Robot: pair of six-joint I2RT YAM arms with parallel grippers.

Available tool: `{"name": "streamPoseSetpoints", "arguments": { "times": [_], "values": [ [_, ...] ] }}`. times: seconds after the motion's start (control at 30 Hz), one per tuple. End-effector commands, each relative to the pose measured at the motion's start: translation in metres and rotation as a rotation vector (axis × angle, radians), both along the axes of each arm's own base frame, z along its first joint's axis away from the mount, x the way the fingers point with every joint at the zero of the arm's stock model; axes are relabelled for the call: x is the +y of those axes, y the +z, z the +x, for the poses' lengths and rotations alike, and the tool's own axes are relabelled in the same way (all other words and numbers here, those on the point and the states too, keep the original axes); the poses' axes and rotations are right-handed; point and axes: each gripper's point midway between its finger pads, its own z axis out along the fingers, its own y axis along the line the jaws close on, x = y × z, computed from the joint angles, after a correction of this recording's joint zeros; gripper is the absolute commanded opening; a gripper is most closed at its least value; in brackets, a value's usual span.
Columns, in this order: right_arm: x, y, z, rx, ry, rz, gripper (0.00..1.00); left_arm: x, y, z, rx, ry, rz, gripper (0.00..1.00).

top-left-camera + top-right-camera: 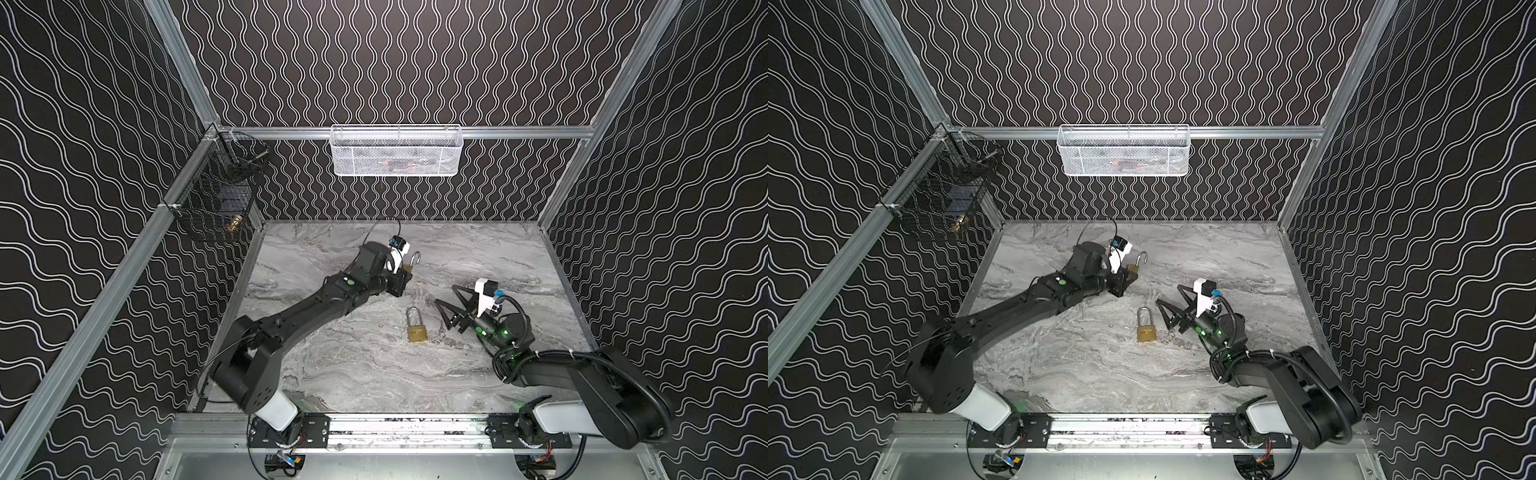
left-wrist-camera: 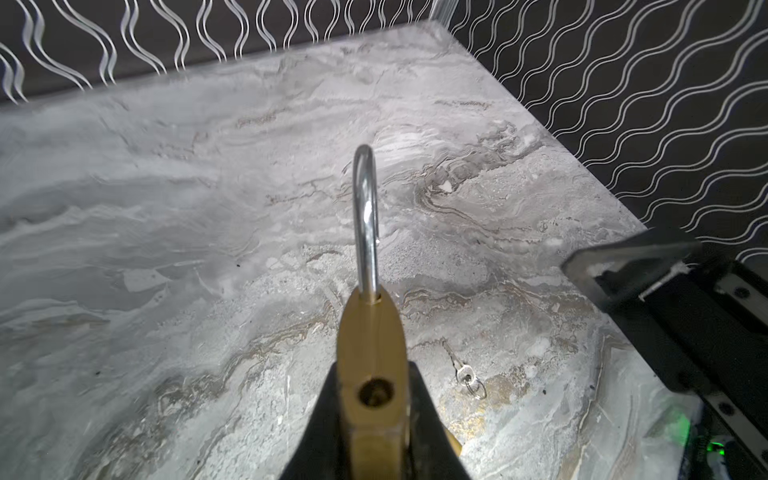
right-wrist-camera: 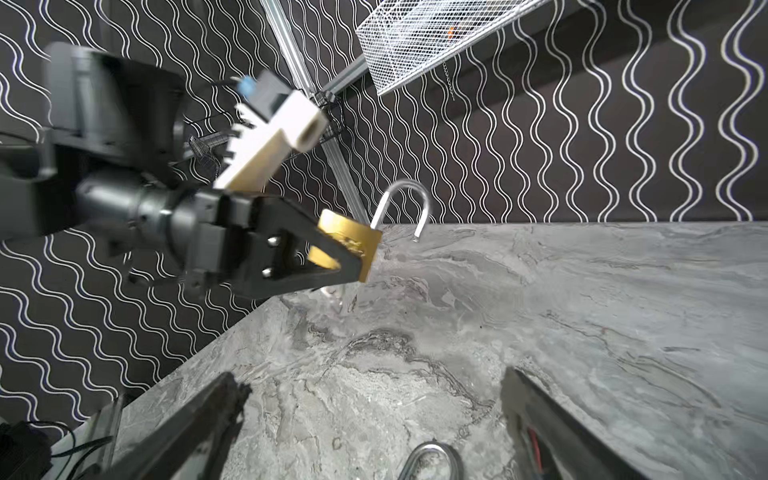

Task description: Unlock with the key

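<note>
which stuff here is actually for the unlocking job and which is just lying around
For the job: held padlock in the left gripper, shackle open; key on the table; open right gripper.
Lying about, probably: shut second padlock on the table; white mesh basket; black wire basket.

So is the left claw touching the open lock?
Touching. The left wrist view shows the left claw squeezing the open lock from both sides, with no gap.
</note>
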Motion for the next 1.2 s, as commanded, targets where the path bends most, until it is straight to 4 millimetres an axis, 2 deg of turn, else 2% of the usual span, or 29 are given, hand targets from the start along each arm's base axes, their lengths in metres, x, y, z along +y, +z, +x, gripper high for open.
{"name": "streamPoseSetpoints", "arguments": {
  "times": [0.0,0.17,0.27,0.53,0.63,0.73,0.9,1.17],
  "values": [
    [0.018,0.024,-0.012,-0.133,0.062,0.001,0.99,-0.004,-0.008,0.002,0.128,-0.030,-0.096,0.00],
    [0.046,0.008,-0.008,-0.115,0.020,-0.217,0.99,-0.001,-0.013,0.024,0.192,-0.003,-0.222,0.00],
    [0.043,0.016,-0.014,-0.154,0.017,-0.168,0.99,-0.001,-0.023,0.038,0.250,0.006,-0.226,0.00],
    [0.047,0.009,-0.010,-0.123,0.025,-0.177,0.99,0.014,-0.047,0.083,0.342,0.080,-0.325,0.00],
    [0.041,0.007,-0.002,-0.098,-0.015,-0.184,0.99,0.020,-0.059,0.096,0.364,0.104,-0.347,0.00],
    [0.028,0.002,0.012,-0.047,-0.102,-0.179,0.99,0.028,-0.072,0.107,0.379,0.129,-0.336,0.00],
    [0.008,0.000,0.023,0.001,-0.170,-0.134,0.99,0.033,-0.089,0.119,0.407,0.147,-0.362,0.00],
    [0.006,-0.001,0.026,0.012,-0.167,-0.141,0.99,0.033,-0.112,0.127,0.446,0.167,-0.380,0.00]
  ]
}}
